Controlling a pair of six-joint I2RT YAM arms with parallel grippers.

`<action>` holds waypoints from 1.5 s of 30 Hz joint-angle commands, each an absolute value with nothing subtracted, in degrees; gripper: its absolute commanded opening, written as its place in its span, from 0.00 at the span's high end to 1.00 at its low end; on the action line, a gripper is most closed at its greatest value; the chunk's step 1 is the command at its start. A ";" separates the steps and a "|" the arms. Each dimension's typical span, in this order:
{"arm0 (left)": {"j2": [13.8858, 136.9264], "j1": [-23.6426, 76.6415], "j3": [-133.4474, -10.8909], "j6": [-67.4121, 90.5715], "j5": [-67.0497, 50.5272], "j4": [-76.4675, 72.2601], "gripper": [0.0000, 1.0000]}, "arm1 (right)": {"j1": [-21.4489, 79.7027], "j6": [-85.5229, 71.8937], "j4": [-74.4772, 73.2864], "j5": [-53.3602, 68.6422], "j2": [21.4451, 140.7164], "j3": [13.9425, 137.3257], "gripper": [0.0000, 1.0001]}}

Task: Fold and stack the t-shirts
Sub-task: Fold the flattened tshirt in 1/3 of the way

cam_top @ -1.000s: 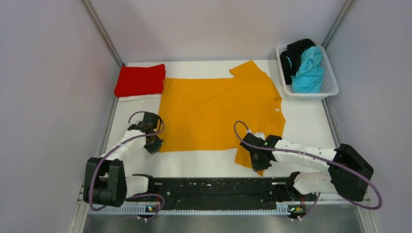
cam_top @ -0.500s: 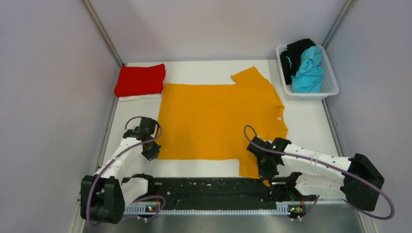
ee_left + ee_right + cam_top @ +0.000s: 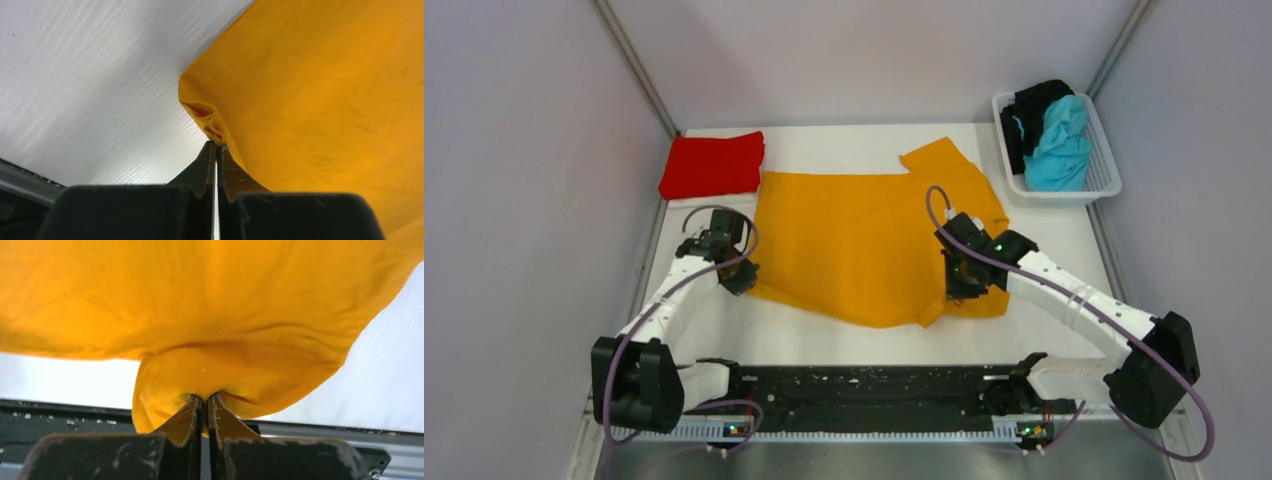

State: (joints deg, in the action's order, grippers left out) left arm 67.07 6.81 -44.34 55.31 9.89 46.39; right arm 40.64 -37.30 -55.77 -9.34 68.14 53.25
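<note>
Seen from above, the orange shirt [image 3: 864, 240] lies spread over the middle of the table [image 3: 1054, 255], its near edge raised and running slantwise. The left gripper [image 3: 737, 278] sits at the shirt's eight o'clock corner and the right gripper [image 3: 964, 285] at its four o'clock side, where cloth is doubled inward over the body. A folded red shirt [image 3: 712, 165] rests at ten o'clock, just beside the orange one's far corner. At two o'clock a basket [image 3: 1108, 172] holds a turquoise shirt [image 3: 1059, 140] and a black shirt [image 3: 1034, 105], both crumpled. In the left wrist view the fingers [image 3: 206, 165] are pressed together on only a small puckered bit of orange hem, with bare white table toward nine o'clock. That thin pinch could slip out if the arm pulls hard or sideways. In the right wrist view the jaws are closed tight on a thin pinch of orange cloth that sags down at both sides. How many layers are caught there is hard to tell. If it is more than one, the fold may come out lumpy. Uneven travel of the two arms would skew the crease, and dragged cloth could nudge the red shirt.
</note>
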 commanded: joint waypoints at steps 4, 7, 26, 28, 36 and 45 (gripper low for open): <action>72.75 5.85 -51.39 54.60 11.12 40.66 1.00 | 33.88 -28.39 -50.67 -15.25 71.58 59.59 1.00; 74.50 5.64 -52.46 54.23 10.95 38.93 1.00 | 32.11 -26.89 -49.72 -16.37 73.06 61.10 1.00; 84.18 4.16 -59.22 53.00 13.51 37.40 1.00 | 24.11 -16.61 -44.02 -15.60 85.70 72.23 1.00; 84.32 3.93 -59.32 52.86 14.21 37.21 1.00 | 23.55 -15.54 -43.95 -15.67 86.77 73.48 1.00; 90.53 3.43 -62.50 51.42 11.73 35.77 1.00 | 21.95 -12.12 -43.17 -13.89 93.79 77.56 0.97; 92.42 3.25 -68.43 51.18 14.74 38.28 0.38 | 20.30 -14.84 -42.34 -16.84 109.55 91.28 0.55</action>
